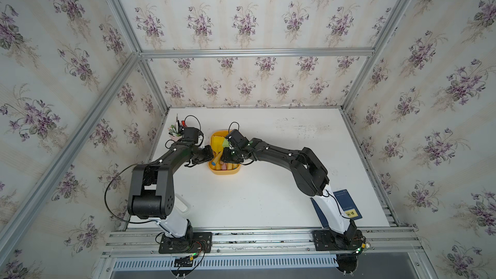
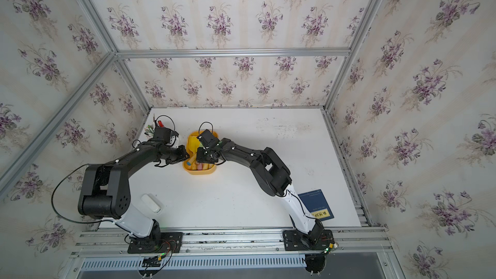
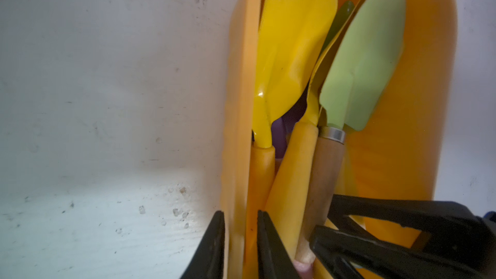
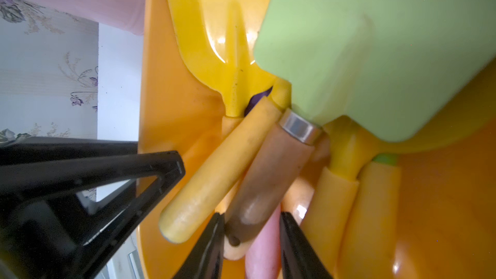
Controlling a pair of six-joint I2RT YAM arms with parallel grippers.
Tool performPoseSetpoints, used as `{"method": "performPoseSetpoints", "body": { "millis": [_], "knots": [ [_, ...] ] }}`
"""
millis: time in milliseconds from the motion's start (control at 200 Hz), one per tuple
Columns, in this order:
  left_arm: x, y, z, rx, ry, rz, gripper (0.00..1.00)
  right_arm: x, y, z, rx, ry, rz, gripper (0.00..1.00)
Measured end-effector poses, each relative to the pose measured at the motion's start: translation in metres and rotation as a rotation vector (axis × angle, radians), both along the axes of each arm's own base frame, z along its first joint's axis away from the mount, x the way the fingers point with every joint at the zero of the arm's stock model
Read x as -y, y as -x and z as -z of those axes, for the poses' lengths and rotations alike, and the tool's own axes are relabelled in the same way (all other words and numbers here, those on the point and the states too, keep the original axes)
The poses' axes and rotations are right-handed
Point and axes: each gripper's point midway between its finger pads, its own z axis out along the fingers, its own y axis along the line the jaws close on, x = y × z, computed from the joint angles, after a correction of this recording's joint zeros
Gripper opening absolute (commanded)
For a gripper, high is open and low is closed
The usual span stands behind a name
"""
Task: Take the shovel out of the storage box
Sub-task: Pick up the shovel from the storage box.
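Right gripper [image 4: 252, 214], grip unclear, is straddling the stiff, likely light shovel's [image 4: 375, 49] handle [image 4: 268, 173]; left gripper [image 3: 240, 213] is clamping the storage box [image 3: 429, 130].

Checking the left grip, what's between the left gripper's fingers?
The wall of the storage box, shown in the left wrist view; the left gripper straddles it, with a yellow handle just inside.

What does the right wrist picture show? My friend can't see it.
The jaws of the right gripper sit on either side of the brown wooden handle of a green shovel. It lies among yellow shovels and a pink handle inside the yellow-orange storage box.
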Motion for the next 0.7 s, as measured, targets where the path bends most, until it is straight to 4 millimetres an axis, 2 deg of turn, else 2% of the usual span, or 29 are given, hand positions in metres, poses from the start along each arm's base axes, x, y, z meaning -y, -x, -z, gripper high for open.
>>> {"method": "performPoseSetpoints", "body": {
  "millis": [150, 335, 699],
  "knots": [
    [0.001, 0.003, 0.002, -0.008, 0.004, 0.002, 0.23, 0.0, -0.001, 0.0, -0.008, -0.011, 0.003, 0.3],
    [0.001, 0.003, 0.003, -0.007, 0.008, 0.004, 0.23, 0.0, -0.002, 0.003, -0.01, -0.01, 0.008, 0.43],
    [0.003, 0.005, 0.009, -0.018, 0.007, 0.019, 0.23, 0.006, -0.013, 0.004, -0.042, -0.038, 0.03, 0.46]
  ]
}}
